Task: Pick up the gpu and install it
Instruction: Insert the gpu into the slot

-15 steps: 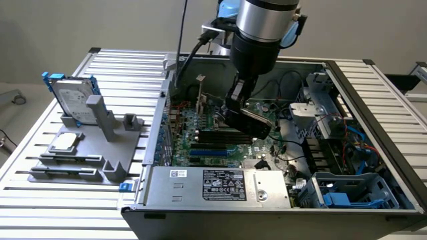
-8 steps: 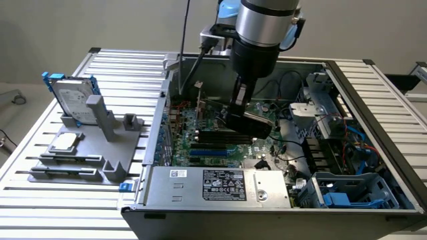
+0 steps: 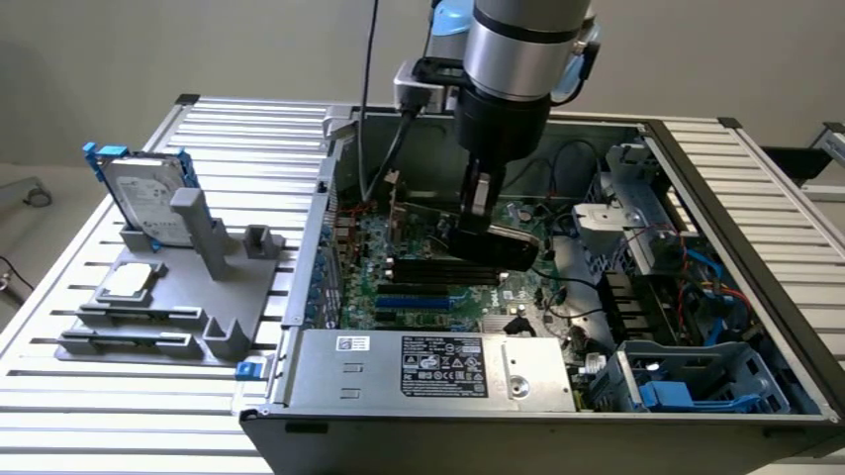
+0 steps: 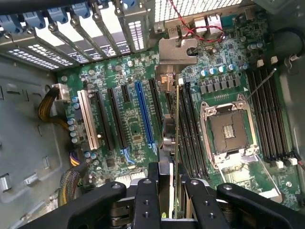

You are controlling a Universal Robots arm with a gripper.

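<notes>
Gripped edge-on in the claw [image 3: 478, 218]: gpu [image 3: 509, 247], hung inside the case [image 3: 687, 168] just above the motherboard [image 3: 396, 252]. Long axis laid from 10 to 4 o'clock in the exterior view, roughly parallel to the blue slot [image 4: 144, 114], toward 7 o'clock.

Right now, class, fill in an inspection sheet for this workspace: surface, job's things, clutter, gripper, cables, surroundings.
Surface: slatted metal table carrying an open computer case.
Job's things: gpu held edge-down over the motherboard; whether it is seated cannot be told.
Clutter: hard drive upright in a grey fixture on the exterior view's left; processor chip lying flat on it.
Gripper: gripper shut on the gpu, a finger on each face.
Cables: red wires on the board; blue cables inside the case.
Surroundings: pale wall.
</notes>
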